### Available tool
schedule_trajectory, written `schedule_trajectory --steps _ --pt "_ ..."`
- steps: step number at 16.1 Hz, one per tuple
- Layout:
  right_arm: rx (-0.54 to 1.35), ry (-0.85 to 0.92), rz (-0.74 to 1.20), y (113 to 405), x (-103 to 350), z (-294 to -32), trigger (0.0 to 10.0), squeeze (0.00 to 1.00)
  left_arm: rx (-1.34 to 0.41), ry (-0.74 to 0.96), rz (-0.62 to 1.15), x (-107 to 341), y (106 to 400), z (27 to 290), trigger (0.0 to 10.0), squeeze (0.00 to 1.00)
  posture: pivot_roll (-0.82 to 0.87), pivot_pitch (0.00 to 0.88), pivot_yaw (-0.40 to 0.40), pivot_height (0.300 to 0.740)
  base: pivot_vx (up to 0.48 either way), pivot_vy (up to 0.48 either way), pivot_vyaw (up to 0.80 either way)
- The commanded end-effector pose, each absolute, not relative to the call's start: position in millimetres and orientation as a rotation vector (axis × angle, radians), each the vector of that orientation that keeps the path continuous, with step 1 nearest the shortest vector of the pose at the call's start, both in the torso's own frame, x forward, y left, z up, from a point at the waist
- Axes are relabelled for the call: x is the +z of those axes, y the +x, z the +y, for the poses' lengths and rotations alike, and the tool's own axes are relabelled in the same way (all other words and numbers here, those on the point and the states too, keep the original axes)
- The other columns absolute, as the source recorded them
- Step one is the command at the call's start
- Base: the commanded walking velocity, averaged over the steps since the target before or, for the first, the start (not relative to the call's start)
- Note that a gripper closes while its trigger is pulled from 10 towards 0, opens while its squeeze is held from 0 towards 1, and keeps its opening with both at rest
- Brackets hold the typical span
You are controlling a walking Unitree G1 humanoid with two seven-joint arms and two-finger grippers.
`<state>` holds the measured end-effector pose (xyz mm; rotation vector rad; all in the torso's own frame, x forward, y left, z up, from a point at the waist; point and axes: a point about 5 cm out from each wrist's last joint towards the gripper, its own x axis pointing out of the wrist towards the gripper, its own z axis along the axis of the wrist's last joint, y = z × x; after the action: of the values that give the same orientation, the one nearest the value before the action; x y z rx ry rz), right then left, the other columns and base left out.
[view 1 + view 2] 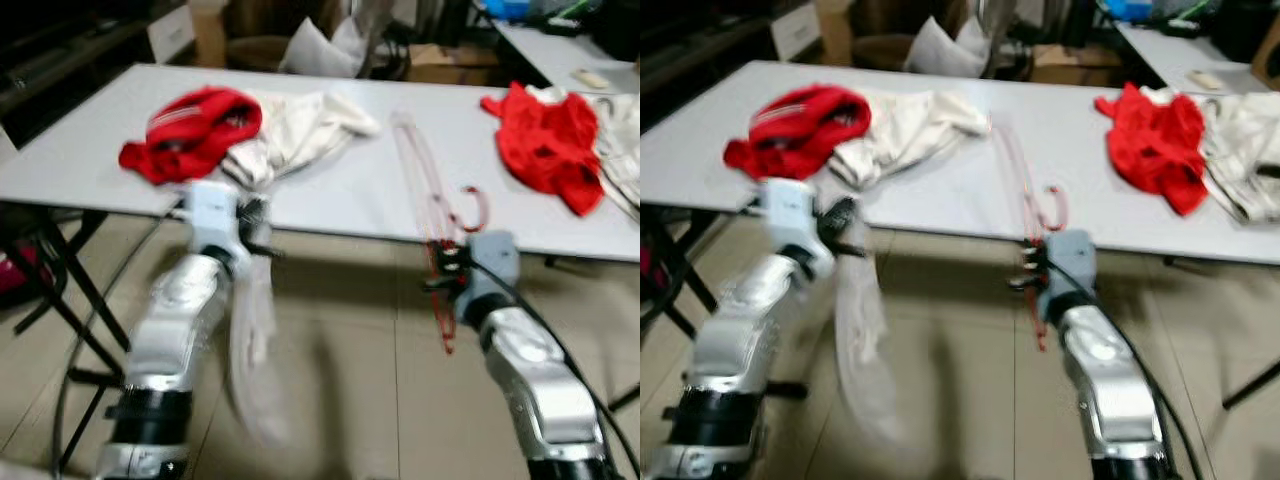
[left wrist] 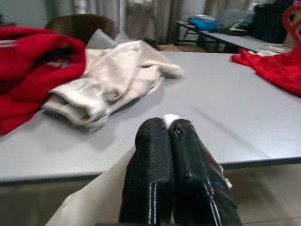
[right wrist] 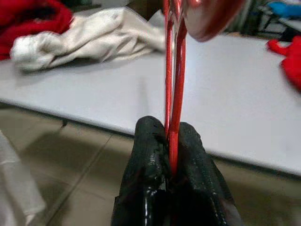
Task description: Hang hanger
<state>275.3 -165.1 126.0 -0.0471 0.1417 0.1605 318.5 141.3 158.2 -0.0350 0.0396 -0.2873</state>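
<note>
My right gripper [image 3: 172, 141] pinches the red hanger [image 1: 437, 205]; my left gripper [image 2: 170, 129] pinches a white garment [image 1: 250, 340] (dangling off the table [image 1: 340, 190]). Thin wire may twist or slip.

2 silver arms, black cables, each gripper [image 2: 171, 136] with 2 black fingers.

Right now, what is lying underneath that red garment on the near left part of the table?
The red garment lies on the grey table, overlapping a cream garment that spreads out beside it. How far the cream cloth runs beneath the red one is covered.
</note>
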Motion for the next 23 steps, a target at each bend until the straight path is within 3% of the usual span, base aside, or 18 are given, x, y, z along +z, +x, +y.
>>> schedule_trajectory --steps 1,9,14,18,23 --pt "0.176 -0.050 0.118 276 131 -159 10.0 0.00 -0.274 -0.021 0.008 168 322 148 10.0 0.00 -0.17 0.000 0.011 0.740 0.480 0.000 0.00" --pt "0.207 -0.033 0.125 281 132 -159 10.0 0.00 -0.302 -0.008 -0.008 173 326 148 10.0 0.00 -0.15 0.000 0.006 0.740 0.480 0.000 -0.55" --pt "0.218 -0.092 0.108 281 137 -168 10.0 0.00 -0.356 0.008 -0.032 183 329 145 10.0 0.00 -0.14 0.000 0.013 0.740 0.464 0.000 0.00" --pt "0.509 -0.236 0.117 266 149 -169 10.0 0.00 -0.329 0.034 -0.021 197 347 153 10.0 0.00 -0.14 0.000 0.018 0.740 0.292 0.000 0.00" --pt "0.807 -0.435 0.195 236 178 -211 10.0 0.00 -0.347 0.206 -0.102 245 388 157 10.0 0.00 -0.13 0.000 0.014 0.740 0.000 0.000 0.00"
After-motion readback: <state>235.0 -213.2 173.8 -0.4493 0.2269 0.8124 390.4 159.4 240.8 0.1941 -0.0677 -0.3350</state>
